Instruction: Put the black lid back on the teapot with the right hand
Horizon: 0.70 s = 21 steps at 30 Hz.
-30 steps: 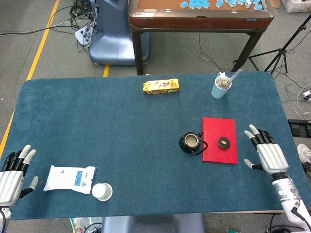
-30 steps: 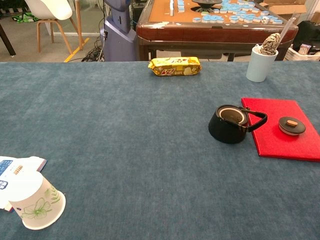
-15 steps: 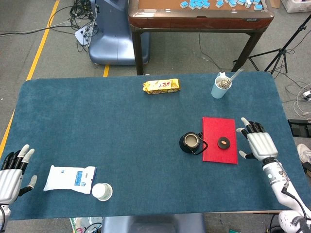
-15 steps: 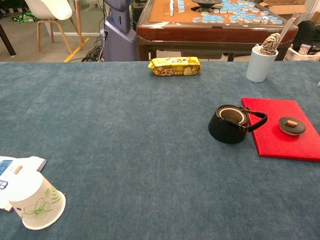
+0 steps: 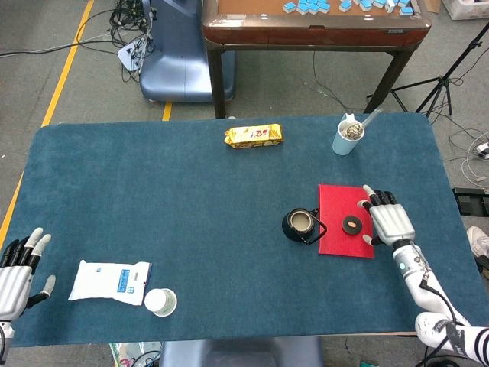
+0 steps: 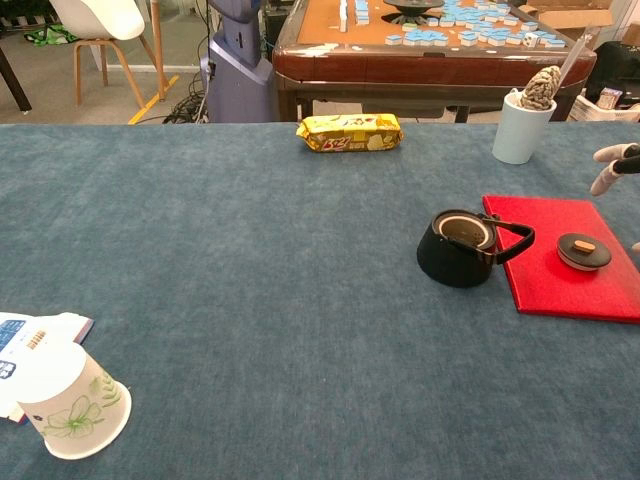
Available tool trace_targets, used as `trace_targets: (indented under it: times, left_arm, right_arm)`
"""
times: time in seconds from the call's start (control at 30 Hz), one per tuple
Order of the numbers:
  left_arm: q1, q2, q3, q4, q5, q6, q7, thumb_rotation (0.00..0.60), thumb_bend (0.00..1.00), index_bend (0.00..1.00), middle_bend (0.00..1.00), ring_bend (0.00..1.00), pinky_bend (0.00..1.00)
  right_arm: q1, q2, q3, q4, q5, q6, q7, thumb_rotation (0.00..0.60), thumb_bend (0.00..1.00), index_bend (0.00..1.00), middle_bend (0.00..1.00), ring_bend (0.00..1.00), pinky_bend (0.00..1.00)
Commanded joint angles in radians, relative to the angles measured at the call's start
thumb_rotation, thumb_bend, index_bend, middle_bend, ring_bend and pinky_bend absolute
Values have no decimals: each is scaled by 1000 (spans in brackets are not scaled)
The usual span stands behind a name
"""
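Observation:
The black teapot (image 5: 299,225) (image 6: 458,247) stands uncovered on the blue table, its handle folded toward the red mat (image 5: 336,239) (image 6: 545,290). On that mat lies the round black lid (image 5: 352,225) (image 6: 583,250) with a small brown knob. My right hand (image 5: 388,219) hovers over the mat's right edge, just right of the lid, fingers spread and holding nothing; only its fingertips (image 6: 612,168) show in the chest view. My left hand (image 5: 17,269) hovers open at the table's near left corner.
A yellow snack packet (image 5: 254,135) lies at the back centre. A white cup with utensils (image 5: 349,137) stands back right. A tissue pack (image 5: 109,281) and an upside-down paper cup (image 5: 161,302) are near left. A wooden table with tiles (image 5: 313,19) stands beyond.
My right hand has moved left and forward from the table's right edge to the red mat, close beside the lid. The left hand has drifted slightly down and left.

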Motion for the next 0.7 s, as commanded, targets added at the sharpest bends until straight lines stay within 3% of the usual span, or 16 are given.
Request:
trace_targets:
  times: [0.03,0.7]
  left_arm:
    - [0,-3,0,11,-1,-1,-12,600,385,0,0,0,0]
    - [-3,-14,-6,67,-25,-27,-67,600,385,0,0,0,0]
  right_arm:
    - [12,-14,-5,15,14,-10,-7,600,237,241,0,0,0]
    - [91,-109,-32,128,77,-61,-42,600,237,241,0,0,0]
